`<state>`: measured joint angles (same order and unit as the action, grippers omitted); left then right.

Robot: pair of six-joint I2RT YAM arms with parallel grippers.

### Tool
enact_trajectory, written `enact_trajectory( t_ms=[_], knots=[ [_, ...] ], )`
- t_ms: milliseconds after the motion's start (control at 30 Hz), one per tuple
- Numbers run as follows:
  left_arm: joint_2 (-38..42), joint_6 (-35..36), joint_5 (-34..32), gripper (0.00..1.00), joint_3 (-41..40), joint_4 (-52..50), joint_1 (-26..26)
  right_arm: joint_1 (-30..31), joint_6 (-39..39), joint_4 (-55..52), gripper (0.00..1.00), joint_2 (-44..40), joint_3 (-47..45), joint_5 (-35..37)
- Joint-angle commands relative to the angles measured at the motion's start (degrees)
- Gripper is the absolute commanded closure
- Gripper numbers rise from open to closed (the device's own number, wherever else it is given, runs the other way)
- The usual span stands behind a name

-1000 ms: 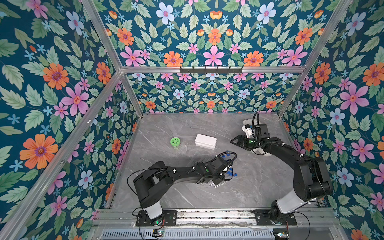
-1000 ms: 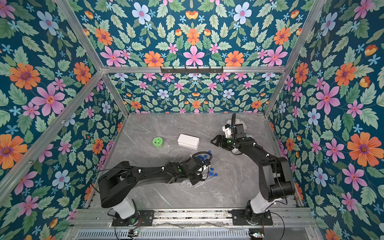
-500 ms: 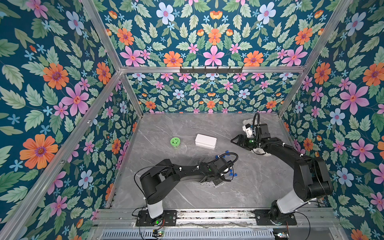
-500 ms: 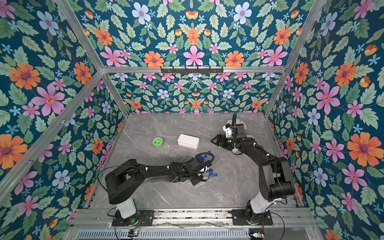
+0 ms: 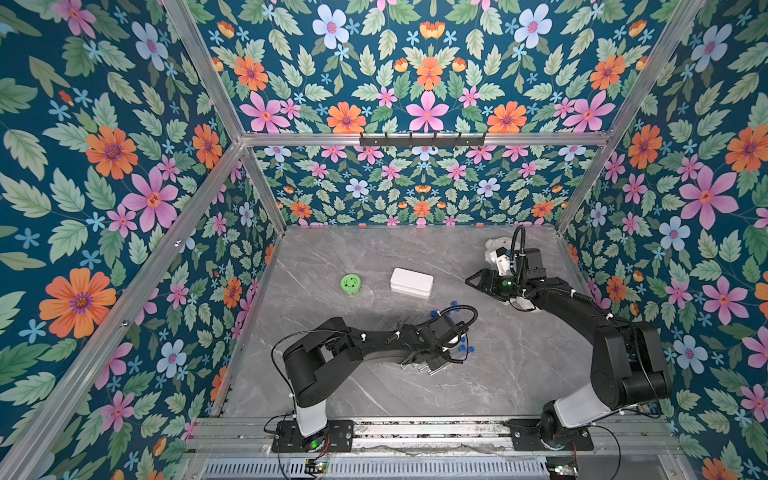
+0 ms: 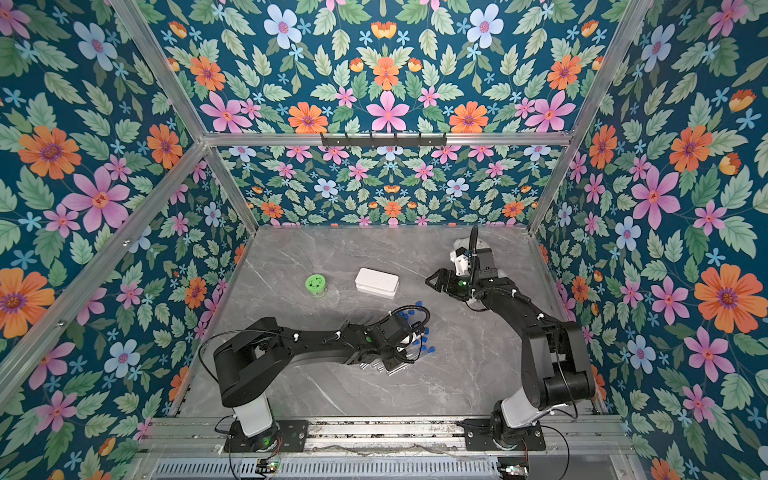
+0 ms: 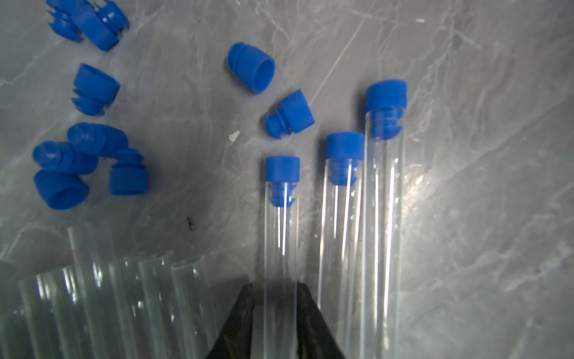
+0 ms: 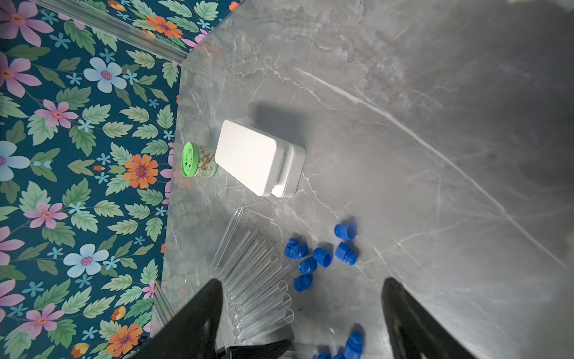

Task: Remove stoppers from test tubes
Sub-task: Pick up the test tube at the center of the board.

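In the left wrist view my left gripper (image 7: 275, 287) is closing around a clear test tube (image 7: 281, 248) lying on the table, with a blue stopper (image 7: 282, 169) in its end. Beside it lie two more stoppered test tubes (image 7: 341, 223) (image 7: 383, 202). Several loose stoppers (image 7: 251, 66) are scattered beyond them, and several unstoppered tubes (image 7: 155, 295) lie together to one side. My right gripper (image 8: 301, 281) hangs open and empty above the table, some way from the row of open tubes (image 8: 257, 279) and the loose stoppers (image 8: 323, 256). In a top view the right gripper (image 5: 478, 282) is at the right rear.
A white box (image 5: 411, 282) and a small jar with a green lid (image 5: 351, 284) stand behind the tubes at mid-table. A whitish crumpled object (image 5: 496, 245) lies in the back right corner by the right arm. Flowered walls enclose the table.
My left arm has lowered slightly over the tubes, and its jaws have narrowed around the stoppered tube. The right arm has moved slightly.
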<state>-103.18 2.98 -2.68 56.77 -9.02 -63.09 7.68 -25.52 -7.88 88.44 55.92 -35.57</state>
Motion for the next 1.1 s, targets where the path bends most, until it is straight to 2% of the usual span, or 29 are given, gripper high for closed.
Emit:
enact_trajectory(
  t_ms=[0, 367, 567, 733, 1067],
  knots=[
    [0.8, 0.2, 0.1, 0.76, 0.0, -0.7, 0.1, -0.1, -0.8, 1.5, 0.19, -0.6, -0.3, 0.4],
    [7.7, -0.2, -0.8, 0.83, -2.0, 0.8, 0.4, -0.8, -0.7, 2.1, 0.19, -1.5, -0.8, -0.4],
    [14.4, 0.3, -3.1, 0.87, -5.5, -1.2, 3.4, 0.0, -0.4, 2.1, 0.19, -0.4, 0.2, -2.7],
    [20.5, 0.8, -3.7, 0.89, -9.3, 0.3, 6.4, 4.0, 2.8, 0.5, 0.19, 0.7, 2.8, -4.2],
    [25.2, 2.6, -6.4, 0.92, -12.9, 2.4, 8.8, 11.2, 6.6, -4.0, 0.26, 11.2, 10.4, -16.9]
  ],
)
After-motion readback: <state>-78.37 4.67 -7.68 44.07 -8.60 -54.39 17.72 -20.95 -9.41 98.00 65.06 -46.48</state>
